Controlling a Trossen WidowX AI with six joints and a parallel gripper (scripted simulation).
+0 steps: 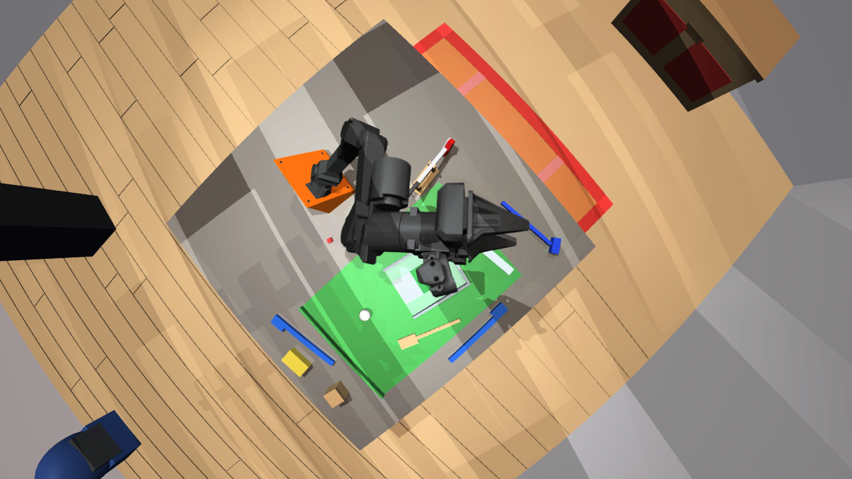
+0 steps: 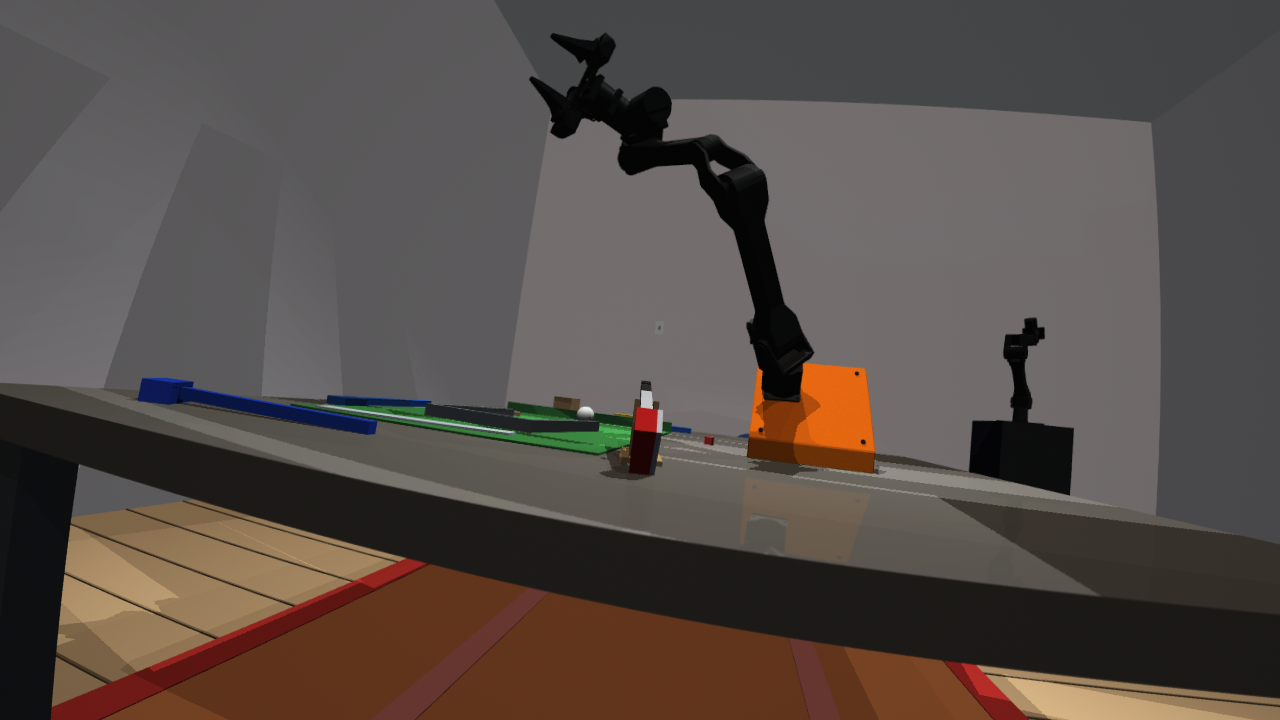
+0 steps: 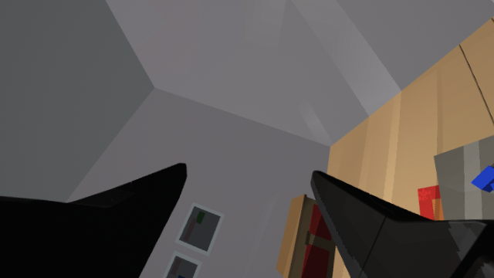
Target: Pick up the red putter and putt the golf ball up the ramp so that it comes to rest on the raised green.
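Note:
The red putter (image 1: 443, 150) (image 2: 646, 437) lies on the grey table beyond the green mat (image 1: 351, 351) (image 2: 617, 436), its red and white head pointing away from the arm's base. The white golf ball (image 1: 365, 314) (image 2: 585, 412) rests on the mat. The ramp with the raised green (image 1: 400, 285) (image 2: 501, 415) sits mid-mat, partly hidden by the arm. My gripper (image 1: 521, 232) (image 2: 546, 60) (image 3: 249, 174) is open and empty, raised high above the table and pointing up and outwards, far from the putter and the ball.
Blue putters (image 1: 532, 227) (image 1: 302, 340) (image 1: 476, 334) (image 2: 259, 407) lie around the mat, and a tan putter (image 1: 427, 334) lies on it. A yellow block (image 1: 295, 361), a brown block (image 1: 336, 393) and a small red cube (image 1: 329, 239) lie on the table. The orange arm base (image 1: 303, 169) (image 2: 827, 411) stands behind.

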